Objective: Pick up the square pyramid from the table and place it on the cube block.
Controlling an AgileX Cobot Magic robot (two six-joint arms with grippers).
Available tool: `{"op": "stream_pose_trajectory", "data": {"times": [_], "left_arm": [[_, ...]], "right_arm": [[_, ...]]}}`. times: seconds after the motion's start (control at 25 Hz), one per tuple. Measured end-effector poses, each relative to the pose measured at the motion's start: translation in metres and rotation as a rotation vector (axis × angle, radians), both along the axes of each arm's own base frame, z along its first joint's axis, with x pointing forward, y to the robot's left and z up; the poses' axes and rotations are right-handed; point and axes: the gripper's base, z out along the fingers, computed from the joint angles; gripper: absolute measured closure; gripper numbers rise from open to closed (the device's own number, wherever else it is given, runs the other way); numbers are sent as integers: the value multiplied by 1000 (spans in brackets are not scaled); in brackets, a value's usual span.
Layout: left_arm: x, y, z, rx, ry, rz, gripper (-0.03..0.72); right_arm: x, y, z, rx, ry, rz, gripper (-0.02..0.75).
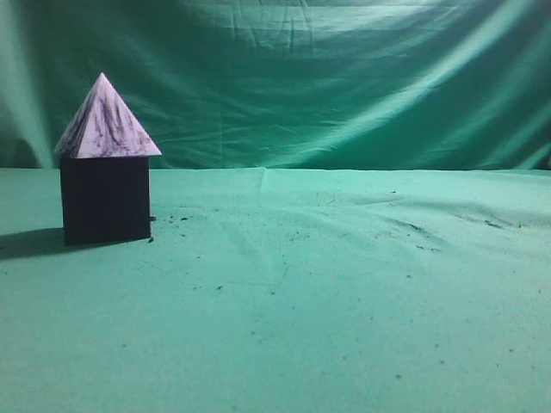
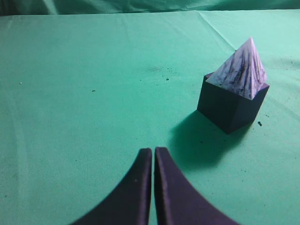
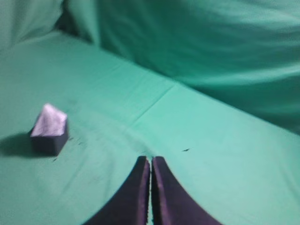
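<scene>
- Two blocks stand stacked at the far left in the exterior view: the pale lilac marbled square pyramid (image 1: 105,123) sits upright on the matte, dark purple-black cube block (image 1: 105,200), on the wrinkled green cloth table (image 1: 344,301); neither gripper shows.
- Left wrist view: the left gripper (image 2: 153,152) has its dark curved fingers (image 2: 136,187) pressed together, holding nothing, well apart from the stack at the right.
- Right wrist view: the right gripper (image 3: 150,161) is likewise closed and empty; the blurred stack lies far left.
</scene>
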Motion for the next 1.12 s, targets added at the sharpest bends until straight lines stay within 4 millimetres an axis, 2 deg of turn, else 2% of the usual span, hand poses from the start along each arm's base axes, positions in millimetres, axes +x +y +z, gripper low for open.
{"op": "stream_pose_trajectory", "data": {"times": [0.36,0.76,0.92,1.12], "left_arm": [[0,0,0,0,0,0,688],[0,0,0,0,0,0,688],[0,0,0,0,0,0,688],[0,0,0,0,0,0,688]], "right_arm": [[-24,-20,-90,191,-187,-223,738],[-6,-26,-172,210,-35,-485,738],[-3,-28,-193,202,6,-539,738],[-4,-28,-197,191,38,-544,738]]}}
